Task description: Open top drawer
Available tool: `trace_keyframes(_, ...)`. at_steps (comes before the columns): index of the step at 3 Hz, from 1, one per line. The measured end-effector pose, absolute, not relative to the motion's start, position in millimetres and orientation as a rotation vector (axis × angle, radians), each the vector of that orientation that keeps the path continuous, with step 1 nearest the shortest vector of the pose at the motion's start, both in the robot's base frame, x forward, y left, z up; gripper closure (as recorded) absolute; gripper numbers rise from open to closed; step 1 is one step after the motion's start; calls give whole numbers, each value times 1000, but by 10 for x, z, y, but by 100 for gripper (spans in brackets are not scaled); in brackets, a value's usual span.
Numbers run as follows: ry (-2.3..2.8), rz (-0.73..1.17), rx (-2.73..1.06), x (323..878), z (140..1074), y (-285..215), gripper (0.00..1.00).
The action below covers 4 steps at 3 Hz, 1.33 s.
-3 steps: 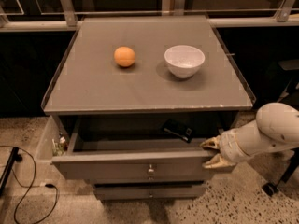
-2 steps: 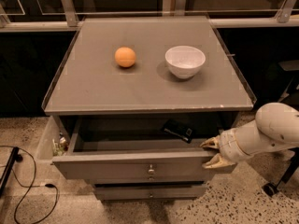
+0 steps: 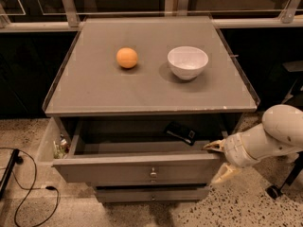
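The top drawer [image 3: 118, 170] is a wide grey front with a small round metal knob [image 3: 153, 172] at its centre. It stands pulled out from under the cabinet top, and its grey tray interior shows. A black flat object [image 3: 180, 132] lies inside at the back right. My gripper [image 3: 218, 160] is at the right end of the drawer front, on a white arm coming in from the right. It is open, with one finger [image 3: 213, 146] behind the front panel's corner and the other [image 3: 222, 174] in front of it.
An orange [image 3: 127, 57] and a white bowl [image 3: 187, 62] sit on the grey cabinet top [image 3: 142, 96]. A narrower drawer front [image 3: 151, 194] sits closed below. Small bottles [image 3: 59, 148] stand left of the drawer. A black cable [image 3: 28, 193] lies on the speckled floor at left, a caster [image 3: 272, 191] at right.
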<state>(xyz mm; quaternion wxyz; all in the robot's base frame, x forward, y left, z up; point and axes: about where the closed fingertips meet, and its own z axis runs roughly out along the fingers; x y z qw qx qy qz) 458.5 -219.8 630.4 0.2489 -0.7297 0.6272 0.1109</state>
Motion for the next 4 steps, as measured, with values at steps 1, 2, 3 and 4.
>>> trace_keyframes(1,1695,400,-1975,4243,6230,-2235,8)
trace_keyframes(2,1695,400,-1975,4244,6278,-2230,32)
trace_keyframes(3,1670,418,-1980,3863,6341,-2256,55)
trace_keyframes(4,1670,418,-1979,3864,6346,-2252,78)
